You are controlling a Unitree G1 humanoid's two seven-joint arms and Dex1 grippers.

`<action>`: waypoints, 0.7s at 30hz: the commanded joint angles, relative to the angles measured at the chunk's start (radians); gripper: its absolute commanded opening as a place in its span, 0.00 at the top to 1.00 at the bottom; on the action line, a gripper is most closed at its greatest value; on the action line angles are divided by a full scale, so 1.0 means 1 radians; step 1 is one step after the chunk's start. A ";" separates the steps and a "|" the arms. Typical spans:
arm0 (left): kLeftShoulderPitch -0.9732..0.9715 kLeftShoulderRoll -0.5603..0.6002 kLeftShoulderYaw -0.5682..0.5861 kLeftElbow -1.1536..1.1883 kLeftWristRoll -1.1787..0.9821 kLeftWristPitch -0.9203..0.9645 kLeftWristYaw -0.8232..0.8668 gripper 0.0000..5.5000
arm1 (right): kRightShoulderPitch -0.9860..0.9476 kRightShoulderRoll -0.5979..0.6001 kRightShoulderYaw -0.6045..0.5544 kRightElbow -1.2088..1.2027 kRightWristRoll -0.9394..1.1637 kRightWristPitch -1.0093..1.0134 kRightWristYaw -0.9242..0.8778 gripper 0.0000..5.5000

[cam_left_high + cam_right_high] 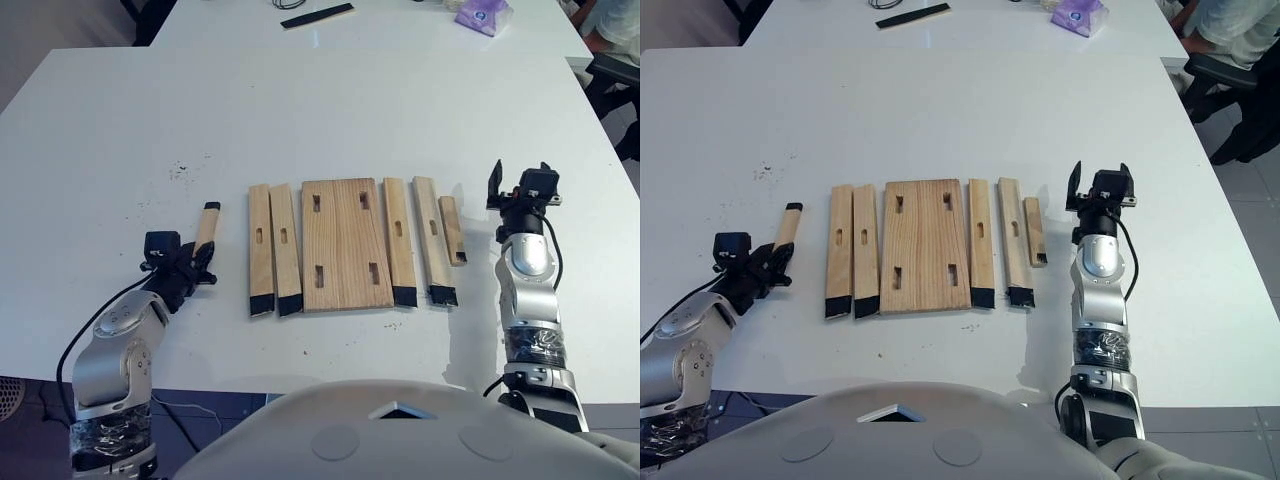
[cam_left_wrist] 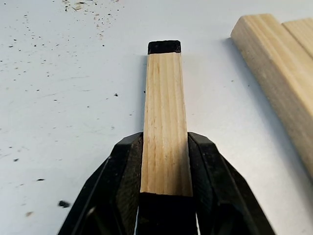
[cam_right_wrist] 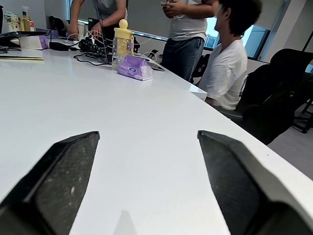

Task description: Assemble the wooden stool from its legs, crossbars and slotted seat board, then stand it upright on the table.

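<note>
Where the white bench (image 1: 300, 120) comes closest to the robot, in the lower middle of the frame, the stool parts lie flat in a neat row. The seat board (image 1: 345, 245) is in the middle of the row. It is a wide piece of pale wood with four small slots, two by its far end and two by its near end.

Just left of it lie the inner left leg (image 1: 286, 248) and the outer left leg (image 1: 260, 250), side by side. Just right of it lie the inner right leg (image 1: 400, 240) and the outer right leg (image 1: 432, 238). Each leg is a long pale stick with one slot and a black tip at its near end. A short crossbar (image 1: 452, 230) lies just beside the outer right leg.

At the lower left of the frame, a little apart from the row, lies a second crossbar (image 2: 165, 122). It is pale with a black cap at its far end. The left gripper (image 2: 165, 139) has its jaws pressed against both long sides of this stick's near end, pinching it.

At the right of the frame, the right gripper (image 1: 520, 178) is beside the short crossbar but not touching it. Its jaws are spread wide with nothing between them.
</note>
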 commanded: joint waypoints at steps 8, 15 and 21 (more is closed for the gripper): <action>-0.356 0.041 0.063 -0.118 -0.104 -0.124 -0.010 0.76 | -0.165 -0.084 -0.014 -0.028 0.061 0.023 0.107 0.33; -0.462 0.104 -0.016 -0.163 -0.179 -0.130 -0.134 0.76 | -0.192 -0.075 0.091 -0.195 0.257 0.168 0.365 0.33; -0.589 0.104 -0.069 -0.183 -0.397 -0.047 -0.230 0.76 | -0.221 -0.177 0.150 -0.423 0.652 0.485 0.730 0.33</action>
